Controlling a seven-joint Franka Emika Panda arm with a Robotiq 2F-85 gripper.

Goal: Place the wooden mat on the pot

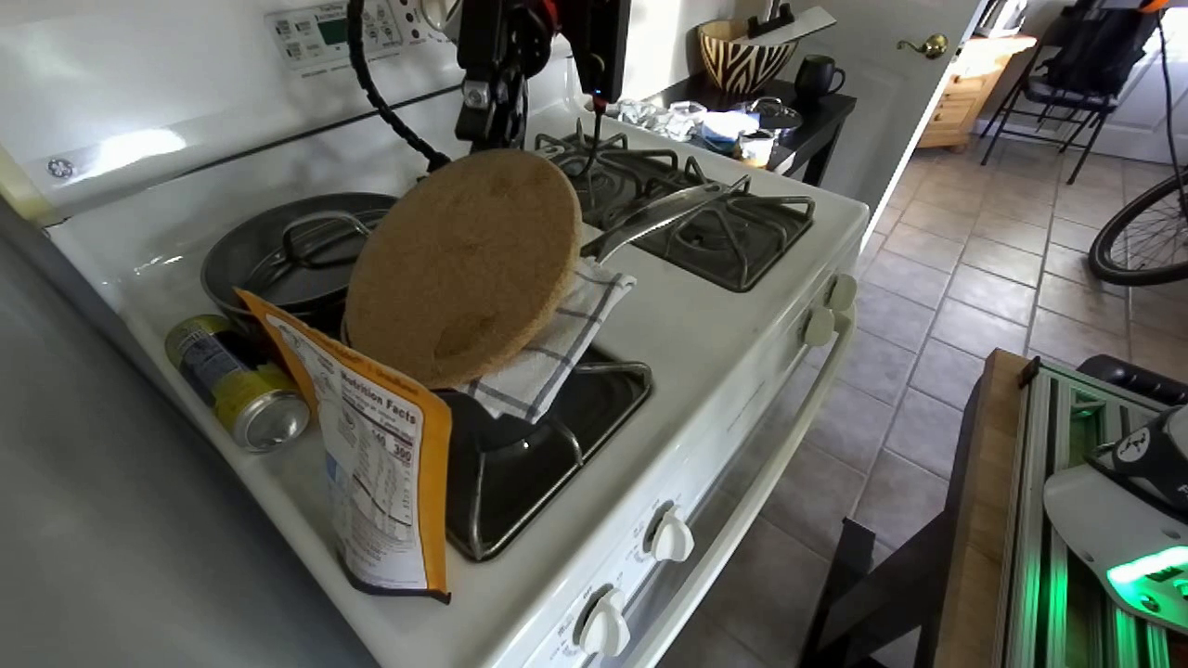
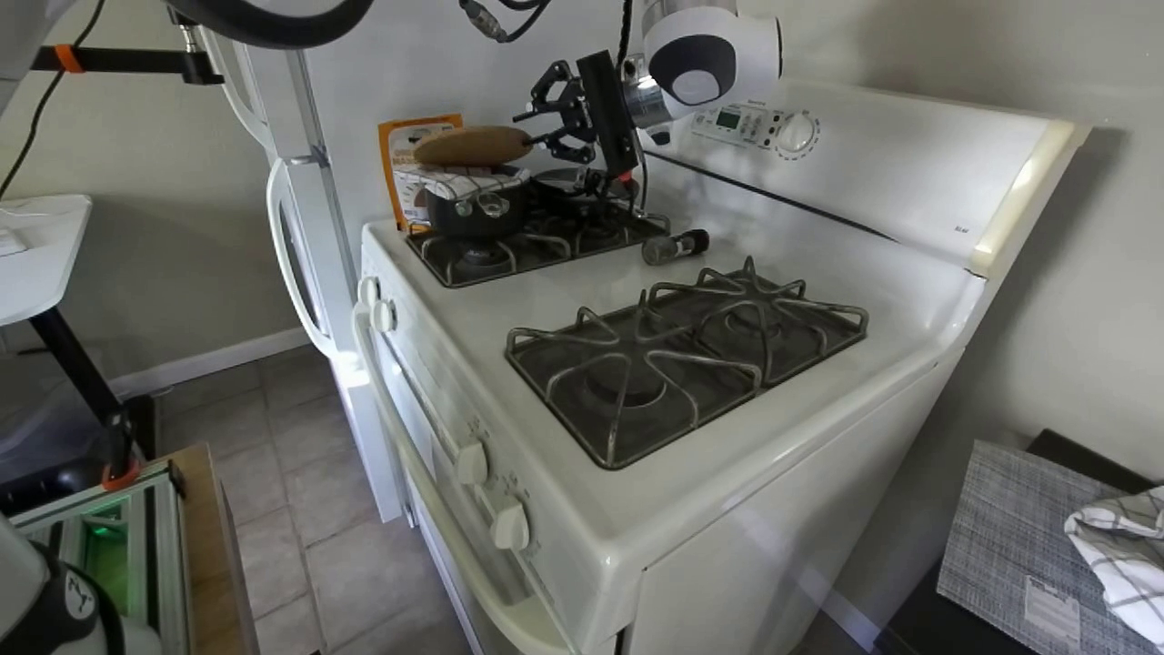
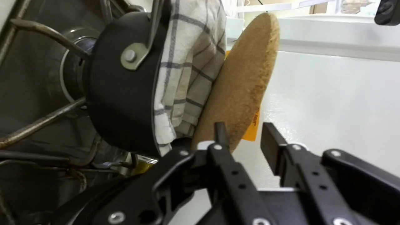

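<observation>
Gripper (image 3: 243, 134), nearest the wrist camera: fingers spread apart, gap between the tips. Work surface: white gas stove (image 2: 582, 287) with burner grates (image 3: 40, 123); floor (image 1: 872, 390) tiled; black table (image 1: 829, 121) beyond the stove. Containers: dark pot (image 3: 120, 93) on the grates toward the front, checkered cloth (image 3: 190, 70) across its top, contents hidden; grey pan (image 1: 243, 243) behind it; upright pouch (image 1: 376, 455) at the stove's edge; can (image 1: 223, 380) on its side beside the pan; patterned bowl (image 1: 742, 67) on the table. Wooden mat (image 3: 242, 78): tilted, on the cloth over the pot, ahead of the gripper. Its near edge lies at the fingertips, one finger overlapping it in the wrist view; contact cannot be determined.
</observation>
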